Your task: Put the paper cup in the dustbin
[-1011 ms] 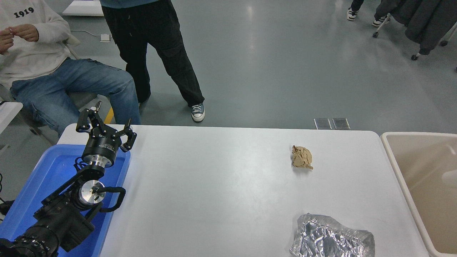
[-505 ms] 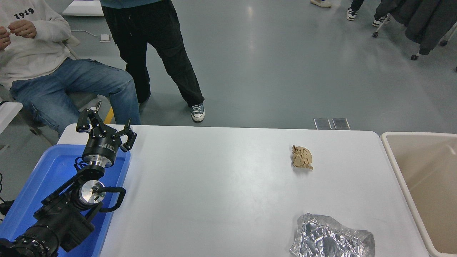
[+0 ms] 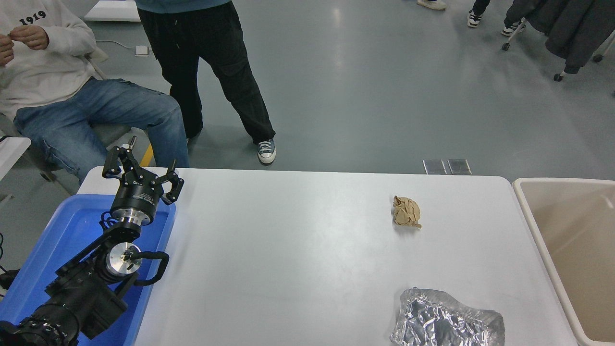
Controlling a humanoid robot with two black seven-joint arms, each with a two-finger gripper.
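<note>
The paper cup is not in view anywhere on the table or in the visible part of the bin. The beige dustbin [image 3: 571,230] stands off the table's right end, with only its left part in frame and nothing showing inside it. My left gripper [image 3: 144,162] is open and empty, parked over the far end of the blue tray at the left. My right arm is out of view.
A crumpled brown paper ball [image 3: 406,211] lies right of centre on the white table [image 3: 288,250]. Crinkled silver foil [image 3: 444,319] lies at the front right. The blue tray [image 3: 57,240] sits under my left arm. One person sits and another stands beyond the far left edge.
A pale shape at the bin's right edge one second ago no longer shows. The left arm, paper ball and foil have not moved.
</note>
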